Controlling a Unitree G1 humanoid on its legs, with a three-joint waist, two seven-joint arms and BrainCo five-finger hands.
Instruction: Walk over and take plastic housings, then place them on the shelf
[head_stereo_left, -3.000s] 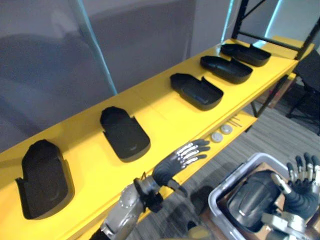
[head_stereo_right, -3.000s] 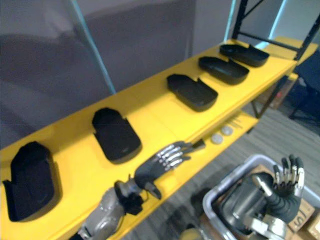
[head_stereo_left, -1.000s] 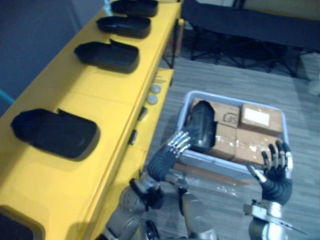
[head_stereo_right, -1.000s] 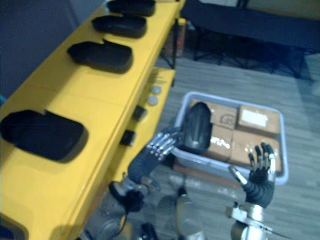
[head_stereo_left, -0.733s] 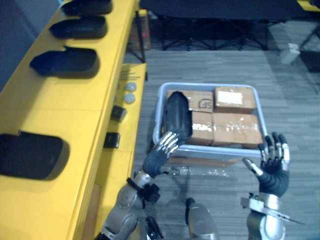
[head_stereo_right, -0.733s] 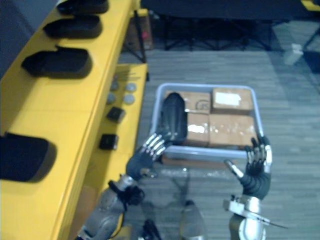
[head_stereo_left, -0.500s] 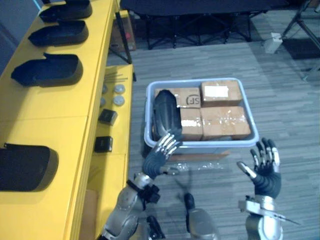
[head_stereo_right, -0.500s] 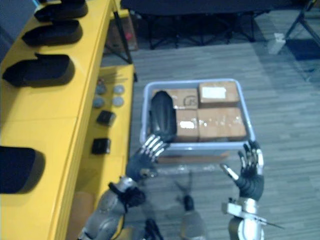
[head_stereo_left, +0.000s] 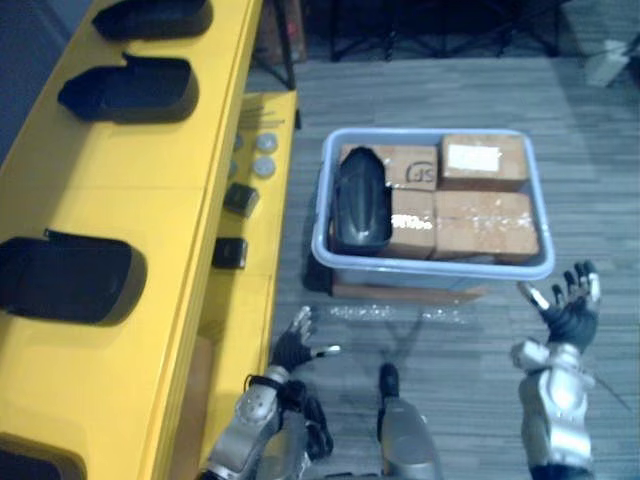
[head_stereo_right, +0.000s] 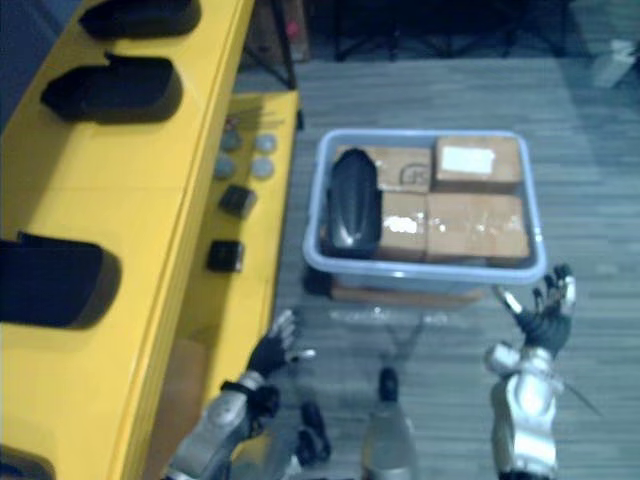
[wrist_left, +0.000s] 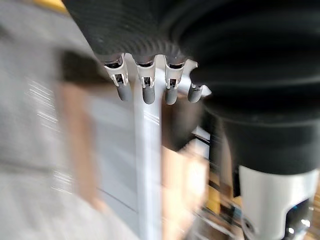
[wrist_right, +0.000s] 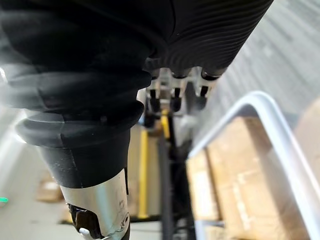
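Note:
A black plastic housing lies on end at the left side of a grey-blue bin on the floor. Four more black housings rest in a row on the yellow shelf at the left. My left hand hangs low beside the shelf's edge, short of the bin, fingers spread and empty. My right hand is raised in front of the bin's right corner, palm up, fingers straight, holding nothing. The fingers show straight in the left wrist view.
Cardboard boxes fill the rest of the bin. Two small black blocks and four round discs sit on the shelf's lower ledge. Grey plank floor surrounds the bin; a dark frame stands beyond it.
The camera has swung, so the bin sits higher in view. Both hands have dropped lower; the left hand has come away from the bin's front corner near the housing.

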